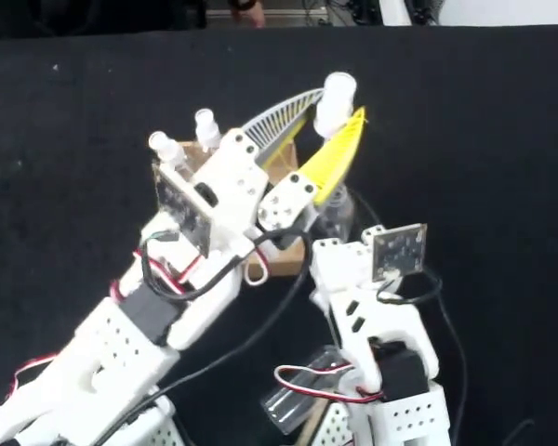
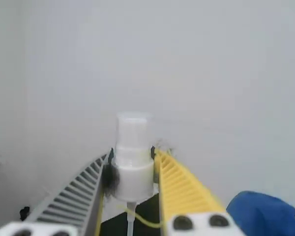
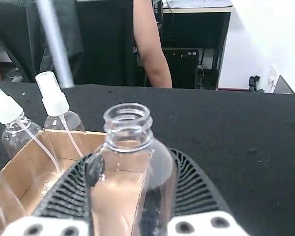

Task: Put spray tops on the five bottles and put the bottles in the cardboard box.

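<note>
Danger point first: the spray top (image 1: 338,91) sits high above the open bottle (image 3: 128,140), and its long dip tube has to thread that narrow neck. I take the pale rod (image 3: 54,44) in the right wrist view to be that tube. If it comes down off-centre it could catch the rim, bend, or lever the bottle askew in its grip. A crooked top won't seat on the threads either. The bottle stands just beside the cardboard box (image 3: 29,162), where three capped bottles (image 3: 56,110) are already in place, so a hard shove could rattle those too. One more clear bottle (image 1: 293,401) lies on the black table (image 1: 74,93) near the arm bases, and I can't tell whether it has a top.

Now the pincers. Left pincer (image 2: 132,169): narrowly parted, grey and yellow fingers clamped on the spray top's collar, nozzle head poking beyond the tips. Right pincer (image 3: 132,164): parted even less, black fingers wrapped round the open bottle's shoulder, holding it upright with the neck free.
</note>
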You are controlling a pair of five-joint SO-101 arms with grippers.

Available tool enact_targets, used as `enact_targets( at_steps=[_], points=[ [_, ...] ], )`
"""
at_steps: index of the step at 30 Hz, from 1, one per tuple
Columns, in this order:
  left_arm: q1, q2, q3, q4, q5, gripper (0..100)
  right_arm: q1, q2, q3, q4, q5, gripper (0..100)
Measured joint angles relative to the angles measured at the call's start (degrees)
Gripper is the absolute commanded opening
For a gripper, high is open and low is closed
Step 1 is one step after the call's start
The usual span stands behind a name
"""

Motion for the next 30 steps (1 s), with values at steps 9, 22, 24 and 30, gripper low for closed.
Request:
enact_targets(
  at_steps=[9,22,24,30],
  points=[
    [-0.1,0.0,6.9,-13.6,6.6,3,0.0,0.0,0.0,0.0,0.0,1.0],
    [-1.4,0.1,6.9,-8.8,11.6,3,0.0,0.0,1.1,0.1,0.0,1.1],
    [-1.8,0.1,6.9,-8.6,11.8,3,0.0,0.0,1.1,0.1,0.0,1.1],
    [-1.7,0.1,6.9,-8.6,11.8,3,0.0,0.0,1.1,0.1,0.0,1.1]
  ],
)
